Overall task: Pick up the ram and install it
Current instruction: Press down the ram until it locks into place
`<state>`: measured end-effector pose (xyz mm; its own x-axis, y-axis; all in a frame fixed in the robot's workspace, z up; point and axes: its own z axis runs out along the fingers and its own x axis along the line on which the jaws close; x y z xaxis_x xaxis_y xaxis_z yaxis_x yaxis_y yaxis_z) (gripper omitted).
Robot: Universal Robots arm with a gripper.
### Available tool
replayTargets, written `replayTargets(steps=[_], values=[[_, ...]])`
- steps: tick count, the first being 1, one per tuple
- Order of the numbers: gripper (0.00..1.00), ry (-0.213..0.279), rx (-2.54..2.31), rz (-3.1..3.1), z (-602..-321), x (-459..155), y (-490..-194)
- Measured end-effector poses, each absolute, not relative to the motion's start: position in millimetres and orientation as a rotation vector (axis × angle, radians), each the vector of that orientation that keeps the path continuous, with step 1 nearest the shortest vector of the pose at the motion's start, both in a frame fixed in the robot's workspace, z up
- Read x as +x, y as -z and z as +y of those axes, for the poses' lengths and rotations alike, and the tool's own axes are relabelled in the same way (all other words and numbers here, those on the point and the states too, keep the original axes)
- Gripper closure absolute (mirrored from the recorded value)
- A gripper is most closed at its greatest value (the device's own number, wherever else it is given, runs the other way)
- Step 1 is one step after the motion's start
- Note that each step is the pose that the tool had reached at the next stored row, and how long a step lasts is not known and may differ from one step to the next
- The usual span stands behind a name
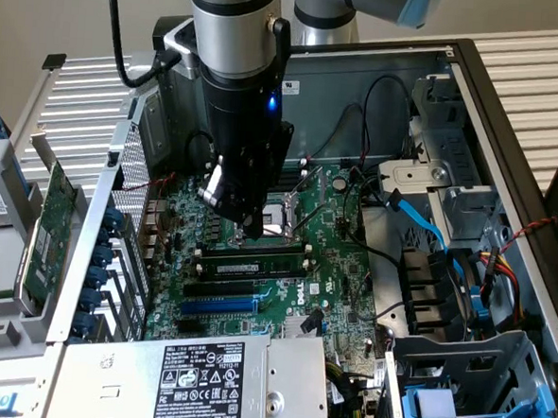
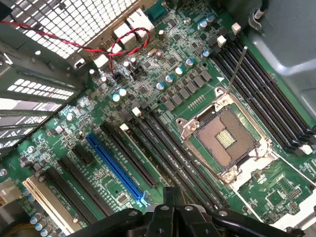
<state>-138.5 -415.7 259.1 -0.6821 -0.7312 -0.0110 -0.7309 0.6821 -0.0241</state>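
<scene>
The ram (image 1: 257, 262), a long thin green stick with dark chips, lies along one of the black memory slots just in front of the CPU socket (image 1: 283, 219), and looks seated there. My gripper (image 1: 243, 228) hangs low over the motherboard, just behind the ram, at the socket's edge towards the exterior view's left. Its fingers are shut with nothing between them. In the wrist view the closed fingertips (image 2: 173, 197) point down at the row of black slots (image 2: 168, 148) beside the open socket (image 2: 224, 136).
The board sits inside an open computer case (image 1: 510, 157). A power supply (image 1: 202, 375) borders it in front, and drive cages with blue and orange cables (image 1: 465, 268) stand on the exterior view's right. A wider green expansion card (image 1: 46, 223) rests outside the case on the exterior view's left.
</scene>
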Motion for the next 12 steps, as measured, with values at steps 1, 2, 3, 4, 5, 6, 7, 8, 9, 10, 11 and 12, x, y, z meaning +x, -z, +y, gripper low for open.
replayTargets(steps=[1, 2, 3, 4, 5, 6, 7, 8, 9, 10, 11, 12], values=[[0.90, 0.028, -1.191, 2.886, -415.7, -138.5, -259.1], [0.90, 0.029, -1.142, 2.906, -415.7, -138.5, -259.1], [0.90, 0.029, -1.121, 2.914, -415.7, -138.5, -259.1], [0.90, 0.029, -1.099, 2.923, -415.7, -138.5, -259.0], [0.90, 0.029, -1.080, 2.930, -415.7, -138.5, -259.0], [0.90, 0.030, -1.057, 2.939, -415.7, -138.5, -259.1], [0.90, 0.030, -1.036, 2.946, -415.7, -138.5, -259.0], [0.90, 0.030, -1.015, 2.954, -415.7, -138.5, -259.0], [0.90, 0.030, -0.993, 2.961, -415.7, -138.5, -259.0], [0.90, 0.030, -0.971, 2.969, -415.7, -138.5, -259.0], [0.90, 0.031, -0.949, 2.976, -415.7, -138.5, -259.0], [0.90, 0.031, -0.926, 2.983, -415.7, -138.5, -259.0]])
